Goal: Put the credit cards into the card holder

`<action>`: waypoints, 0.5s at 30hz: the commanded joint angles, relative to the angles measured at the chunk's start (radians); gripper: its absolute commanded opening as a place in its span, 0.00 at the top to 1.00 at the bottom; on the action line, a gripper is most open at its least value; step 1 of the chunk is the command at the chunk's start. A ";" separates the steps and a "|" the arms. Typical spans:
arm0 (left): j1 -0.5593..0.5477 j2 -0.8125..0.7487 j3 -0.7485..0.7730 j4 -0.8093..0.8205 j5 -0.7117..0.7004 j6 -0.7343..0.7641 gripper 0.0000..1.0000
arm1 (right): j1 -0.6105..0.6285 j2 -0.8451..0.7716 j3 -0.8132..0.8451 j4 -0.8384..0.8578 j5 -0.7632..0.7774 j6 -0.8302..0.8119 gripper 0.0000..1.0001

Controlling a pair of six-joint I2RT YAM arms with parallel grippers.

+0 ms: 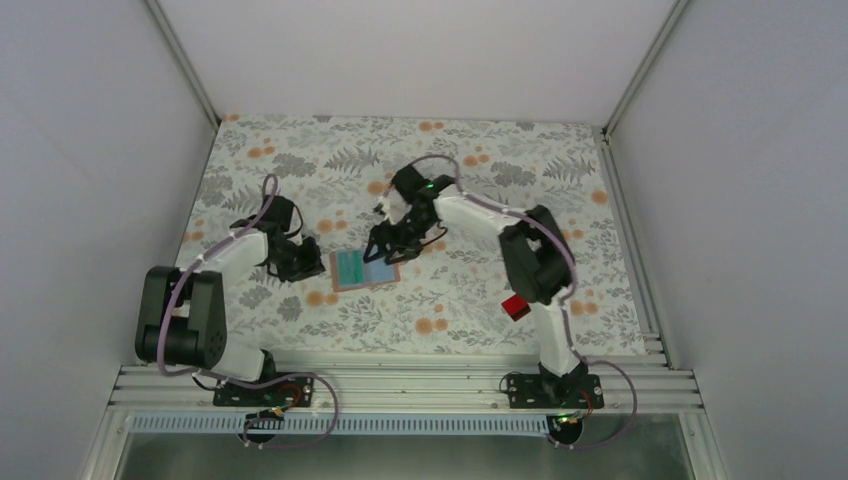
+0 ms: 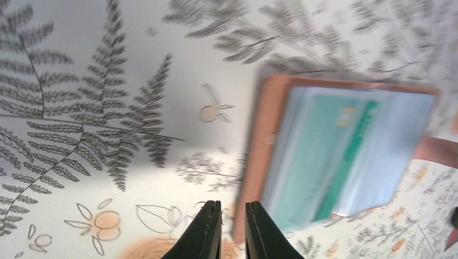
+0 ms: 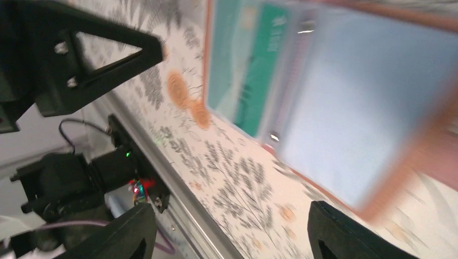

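One camera looks down from high over the counter [image 1: 470, 290]; both wrist cameras sit close above the holder [image 2: 389, 145].

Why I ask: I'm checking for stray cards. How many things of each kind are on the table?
Card holder: 1
Teal-green card in the holder: 1 certain; blur may hide more
Red card: 1
Total: 3

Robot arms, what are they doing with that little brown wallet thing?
Two robot arms are filling a card holder with cards. It lies open on the flowery table, with teal-green cards already in its clear sleeves. The right gripper hovers over its far corner, jaws open and empty. The left gripper sits beside its left edge, nearly closed, holding nothing. A red card waits off to the right.
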 commanded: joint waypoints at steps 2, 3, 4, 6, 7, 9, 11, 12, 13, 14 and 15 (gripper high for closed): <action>-0.098 -0.089 0.130 -0.063 -0.086 -0.008 0.86 | -0.137 -0.278 -0.167 -0.051 0.277 0.066 0.26; -0.127 -0.089 0.157 -0.064 -0.099 -0.006 0.85 | -0.160 -0.329 -0.212 -0.064 0.351 0.083 0.25; -0.156 -0.082 0.183 -0.062 -0.114 -0.005 0.85 | -0.184 -0.386 -0.252 -0.083 0.428 0.101 0.24; -0.216 -0.060 0.226 -0.053 -0.136 -0.007 0.85 | -0.236 -0.466 -0.338 -0.116 0.561 0.155 0.22; -0.250 -0.048 0.246 -0.046 -0.142 -0.012 0.85 | -0.268 -0.497 -0.386 -0.126 0.616 0.197 0.22; -0.299 -0.023 0.268 -0.032 -0.145 -0.030 0.85 | -0.338 -0.585 -0.484 -0.125 0.685 0.252 0.21; -0.343 -0.006 0.279 -0.016 -0.146 -0.052 0.85 | -0.410 -0.638 -0.584 -0.102 0.726 0.291 0.20; -0.365 0.001 0.283 -0.010 -0.148 -0.062 0.85 | -0.445 -0.658 -0.620 -0.084 0.743 0.303 0.19; -0.387 0.006 0.287 -0.006 -0.153 -0.073 0.85 | -0.479 -0.673 -0.651 -0.067 0.749 0.313 0.19; -0.405 0.012 0.287 -0.004 -0.155 -0.084 0.85 | -0.519 -0.682 -0.679 -0.051 0.757 0.319 0.20; -0.423 0.014 0.286 0.000 -0.157 -0.095 0.85 | -0.549 -0.685 -0.699 -0.040 0.767 0.324 0.21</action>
